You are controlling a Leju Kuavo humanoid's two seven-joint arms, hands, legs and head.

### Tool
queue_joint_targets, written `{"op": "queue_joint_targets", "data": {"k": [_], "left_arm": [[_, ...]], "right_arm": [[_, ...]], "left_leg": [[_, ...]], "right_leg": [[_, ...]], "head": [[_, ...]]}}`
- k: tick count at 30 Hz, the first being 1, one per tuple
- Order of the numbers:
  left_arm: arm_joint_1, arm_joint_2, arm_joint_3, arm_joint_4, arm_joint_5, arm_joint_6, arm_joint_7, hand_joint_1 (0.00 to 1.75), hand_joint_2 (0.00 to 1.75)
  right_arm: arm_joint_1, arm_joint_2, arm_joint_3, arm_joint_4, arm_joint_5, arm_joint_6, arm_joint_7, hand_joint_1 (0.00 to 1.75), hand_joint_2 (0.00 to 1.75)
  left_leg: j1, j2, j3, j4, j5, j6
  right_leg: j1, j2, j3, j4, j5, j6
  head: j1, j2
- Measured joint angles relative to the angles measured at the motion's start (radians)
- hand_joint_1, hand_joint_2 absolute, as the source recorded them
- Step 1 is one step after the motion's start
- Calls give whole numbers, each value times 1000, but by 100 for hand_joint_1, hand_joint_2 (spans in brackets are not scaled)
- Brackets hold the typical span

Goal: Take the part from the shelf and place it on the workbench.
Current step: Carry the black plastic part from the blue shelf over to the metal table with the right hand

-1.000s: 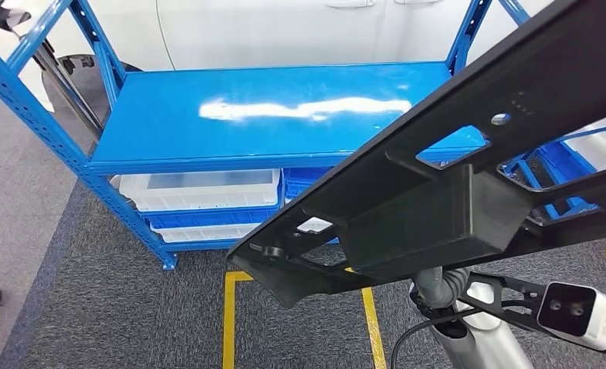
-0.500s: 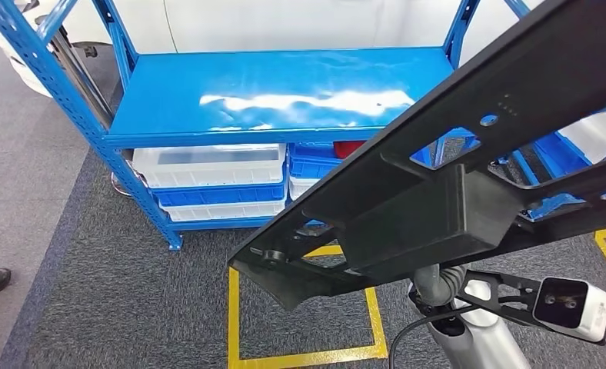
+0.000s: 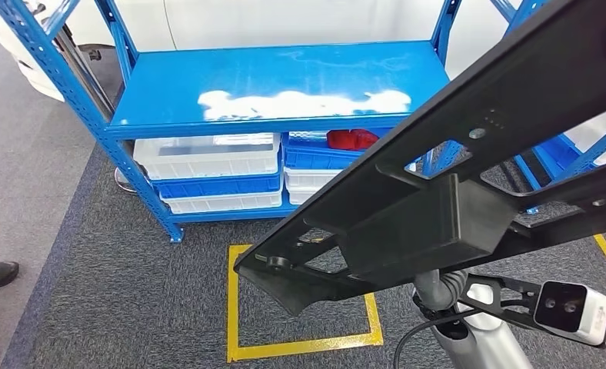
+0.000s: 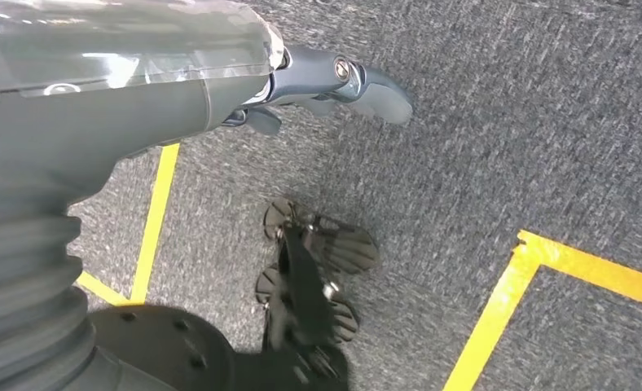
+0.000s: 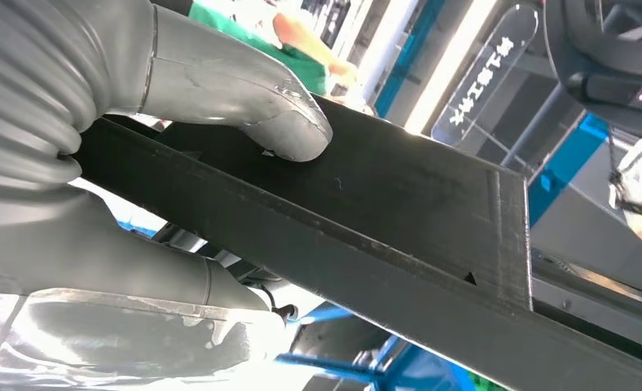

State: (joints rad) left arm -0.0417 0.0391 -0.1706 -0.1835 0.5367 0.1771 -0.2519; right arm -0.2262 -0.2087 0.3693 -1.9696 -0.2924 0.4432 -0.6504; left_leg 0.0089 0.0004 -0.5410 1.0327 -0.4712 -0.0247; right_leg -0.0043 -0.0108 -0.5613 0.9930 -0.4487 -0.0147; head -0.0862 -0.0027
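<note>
Carrying is the step in hand, I judge: my right hand (image 5: 212, 163) grips the long black part (image 3: 454, 192), thumb pressed on its underside, and holds it raised in front of me, off the blue shelf (image 3: 284, 84). No desk is in sight, so next I must turn to find it. The right wrist view shows the grip itself. In the left wrist view, my left hand (image 4: 334, 85) hangs over carpet, empty, fingers loosely apart.

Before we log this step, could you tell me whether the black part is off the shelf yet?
Off: the right hand grips the black part, which hangs above the carpet in front of the blue shelf.
</note>
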Motion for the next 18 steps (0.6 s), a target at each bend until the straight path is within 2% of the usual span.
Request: {"op": "queue_joint_targets", "data": {"k": [1, 3, 5, 7, 9, 10, 11, 12, 14, 15, 16, 17, 18], "left_arm": [[0, 0, 1, 0, 1, -1, -1, 0, 175], [2, 1, 3, 0, 2, -4, -3, 0, 175], [1, 1, 3, 0, 3, -5, -4, 0, 175], [1, 0, 4, 0, 6, -6, -5, 0, 175], [1, 0, 7, 0, 9, -5, -6, 0, 175], [1, 0, 9, 0, 12, -4, -7, 0, 175], [2, 0, 11, 0, 14, -4, -7, 0, 175], [2, -1, 12, 0, 16, -3, -8, 0, 175], [3, -2, 14, 0, 18, -5, -10, 0, 175], [4, -2, 16, 0, 18, -6, -11, 0, 175], [5, -2, 17, 0, 18, -6, -12, 0, 175], [6, -2, 19, 0, 18, -6, -10, 0, 175], [6, -3, 20, 0, 18, -7, -9, 0, 175]], "right_arm": [[0, 0, -3, 0, -1, 6, 0, 175, 175], [0, 0, -10, 0, -3, 15, 0, 175, 175], [0, 0, -21, 0, -5, 23, 0, 175, 175], [-1, 1, -33, 0, -10, 27, 0, 175, 175], [-1, 2, -45, 1, -19, 29, 0, 175, 175], [-1, 3, -50, 1, -22, 30, 0, 175, 175], [-1, 3, -54, 1, -23, 31, 0, 175, 175], [-1, 3, -58, 1, -19, 31, 0, 175, 175], [-1, 3, -63, 0, 4, 31, 0, 175, 175], [-2, 3, -65, -2, 19, 29, 0, 175, 175], [-1, 3, -65, -5, 34, 28, 0, 175, 175], [-1, 3, -66, -8, 48, 27, 0, 175, 175], [0, 2, -66, -12, 61, 27, 0, 175, 175]], "left_leg": [[-2, -2, 20, -36, 0, 6], [-5, -3, 20, -48, 2, 20], [-3, -2, 17, -55, 10, 34], [-2, 1, 13, -60, 18, 46], [-5, 3, 6, -59, 21, 51], [-6, 5, 4, -58, 22, 52], [-7, 8, 3, -56, 22, 52], [-7, 12, 3, -54, 21, 51], [-9, 19, 3, -46, 16, 46], [-12, 24, 1, -42, 13, 42], [-15, 30, -1, -37, 10, 37], [-17, 38, -4, -34, 8, 33], [-18, 46, -5, -33, 7, 29]], "right_leg": [[0, 0, -3, 2, 2, 5], [0, 0, -7, 3, 8, 16], [-2, 1, -17, 20, -6, 25], [-4, 3, -57, 108, -62, 30], [-6, 5, -119, 247, -124, 33], [-8, 6, -138, 292, -134, 34], [-9, 5, -140, 299, -124, 34], [-9, 3, -122, 265, -97, 33], [-6, -23, -57, 131, -30, 29], [-3, -37, -32, 74, -12, 25], [0, -47, -19, 39, -6, 20], [3, -47, -18, 29, -9, 16], [3, -38, -21, 26, -9, 10]], "head": [[0, 0], [0, 0], [0, 0], [0, 0], [0, 0], [0, 0], [0, 0], [0, 0], [0, 0], [0, 0], [0, 0], [0, 0], [0, 0]]}}
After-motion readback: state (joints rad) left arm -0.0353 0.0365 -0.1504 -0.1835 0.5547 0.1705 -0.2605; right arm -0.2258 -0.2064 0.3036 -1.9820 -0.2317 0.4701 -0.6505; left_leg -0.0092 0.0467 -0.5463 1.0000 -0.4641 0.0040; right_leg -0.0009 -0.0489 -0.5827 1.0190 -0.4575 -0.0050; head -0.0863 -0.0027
